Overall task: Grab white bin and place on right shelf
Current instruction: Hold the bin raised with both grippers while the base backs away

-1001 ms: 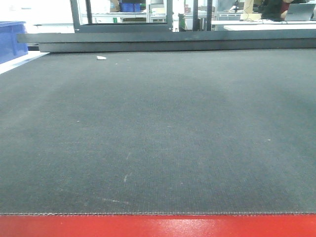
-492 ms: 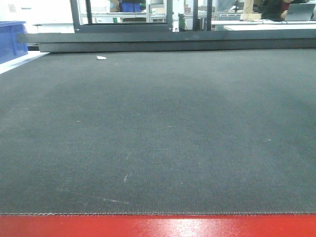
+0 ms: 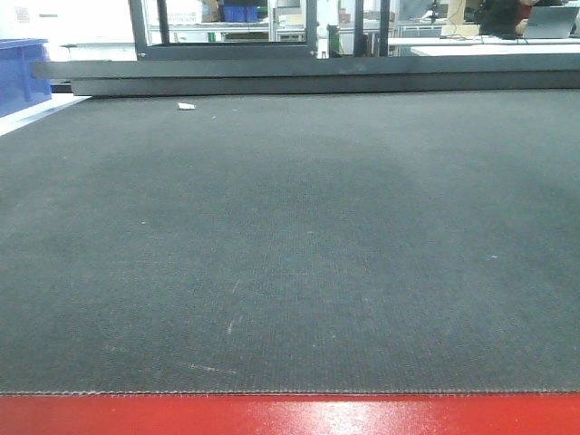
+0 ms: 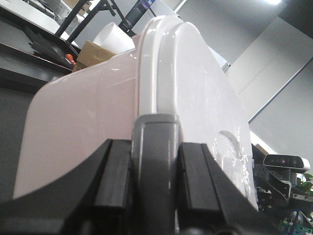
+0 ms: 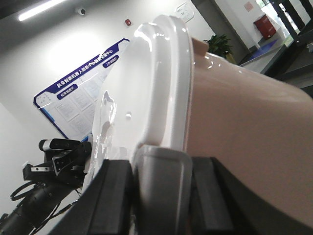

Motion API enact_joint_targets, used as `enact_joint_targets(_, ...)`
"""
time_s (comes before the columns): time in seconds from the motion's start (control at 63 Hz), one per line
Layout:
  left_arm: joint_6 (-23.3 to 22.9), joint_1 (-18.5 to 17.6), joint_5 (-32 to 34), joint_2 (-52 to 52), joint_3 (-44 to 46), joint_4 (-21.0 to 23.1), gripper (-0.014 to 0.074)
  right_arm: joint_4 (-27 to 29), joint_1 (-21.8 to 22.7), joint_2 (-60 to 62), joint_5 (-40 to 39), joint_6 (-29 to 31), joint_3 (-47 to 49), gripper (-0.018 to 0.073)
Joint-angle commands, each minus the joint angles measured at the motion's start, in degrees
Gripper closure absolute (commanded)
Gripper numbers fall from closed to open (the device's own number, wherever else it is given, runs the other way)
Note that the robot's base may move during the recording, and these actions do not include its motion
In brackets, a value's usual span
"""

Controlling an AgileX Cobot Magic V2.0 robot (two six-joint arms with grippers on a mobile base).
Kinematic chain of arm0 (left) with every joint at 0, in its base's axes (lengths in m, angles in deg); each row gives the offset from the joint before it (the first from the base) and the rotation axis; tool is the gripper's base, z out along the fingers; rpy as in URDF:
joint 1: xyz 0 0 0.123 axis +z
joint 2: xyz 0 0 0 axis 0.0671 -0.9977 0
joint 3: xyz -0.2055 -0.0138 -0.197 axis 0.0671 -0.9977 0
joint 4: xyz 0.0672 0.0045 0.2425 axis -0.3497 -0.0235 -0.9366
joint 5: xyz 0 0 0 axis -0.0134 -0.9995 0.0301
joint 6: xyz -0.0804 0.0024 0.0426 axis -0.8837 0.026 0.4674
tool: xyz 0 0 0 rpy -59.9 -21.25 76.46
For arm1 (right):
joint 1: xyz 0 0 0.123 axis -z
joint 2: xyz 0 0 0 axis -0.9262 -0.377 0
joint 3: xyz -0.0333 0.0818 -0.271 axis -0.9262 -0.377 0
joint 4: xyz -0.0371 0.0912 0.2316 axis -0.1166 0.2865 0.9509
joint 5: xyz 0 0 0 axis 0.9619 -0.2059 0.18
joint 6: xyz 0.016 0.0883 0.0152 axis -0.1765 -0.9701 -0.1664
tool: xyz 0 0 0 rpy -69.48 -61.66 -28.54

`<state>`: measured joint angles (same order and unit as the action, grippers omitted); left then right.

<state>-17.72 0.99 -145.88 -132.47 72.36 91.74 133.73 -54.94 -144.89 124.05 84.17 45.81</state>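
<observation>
The white bin (image 4: 88, 112) fills both wrist views, its pale pinkish side (image 5: 244, 127) tipped on edge next to its glossy white lid (image 4: 195, 88). My left gripper (image 4: 155, 169) is shut on the bin's rim. On the opposite end my right gripper (image 5: 162, 196) is shut on the bin's rim. Neither the bin nor the grippers appear in the front view. The right shelf is out of view.
A black carpeted table (image 3: 290, 245) with a red front edge (image 3: 290, 415) spreads ahead. A dark metal frame (image 3: 317, 72) runs along its far side, a blue crate (image 3: 18, 72) stands at the far left, and a white scrap (image 3: 186, 106) lies near the back.
The front view's background has held still throughout.
</observation>
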Motion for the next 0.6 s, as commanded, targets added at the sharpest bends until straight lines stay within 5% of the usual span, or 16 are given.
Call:
enact_joint_targets(0.0, 0.97, -1.98, -12.13, 2.29, 2.09, 3.09, 0.0682, 8.09, -1.57, 2.19, 13.78, 0.57, 2.02, 0.0326)
enact_joint_targets(0.588, 0.97, -1.98, -12.13, 2.29, 2.09, 3.09, 0.0682, 8.09, -1.57, 2.19, 13.78, 0.57, 2.02, 0.0326)
